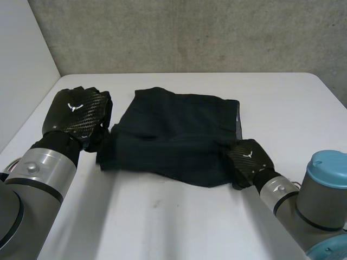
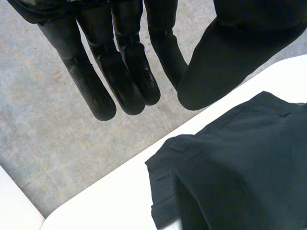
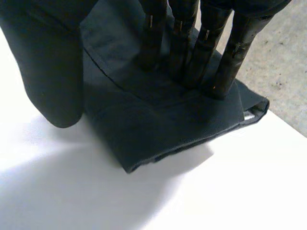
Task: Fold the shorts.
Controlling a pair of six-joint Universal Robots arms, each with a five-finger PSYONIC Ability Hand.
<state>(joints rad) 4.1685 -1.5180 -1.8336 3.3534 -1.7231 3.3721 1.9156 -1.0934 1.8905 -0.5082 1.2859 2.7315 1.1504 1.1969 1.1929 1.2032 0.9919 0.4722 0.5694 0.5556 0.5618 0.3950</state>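
Note:
Dark folded shorts (image 1: 173,135) lie in the middle of the white table (image 1: 162,222). My left hand (image 1: 78,111) hovers just off their left edge, clear of the cloth; in its wrist view the fingers (image 2: 120,72) are straight and hold nothing, with the shorts (image 2: 240,163) beyond them. At the shorts' near right corner my right hand (image 1: 248,160) rests on the cloth. Its straight fingers (image 3: 192,48) press down on the folded shorts (image 3: 158,115) near the folded edge, and the thumb (image 3: 48,72) stands apart beside them.
A grey concrete wall (image 1: 190,32) rises behind the table's far edge. Bare white tabletop lies in front of the shorts and to their right (image 1: 293,108).

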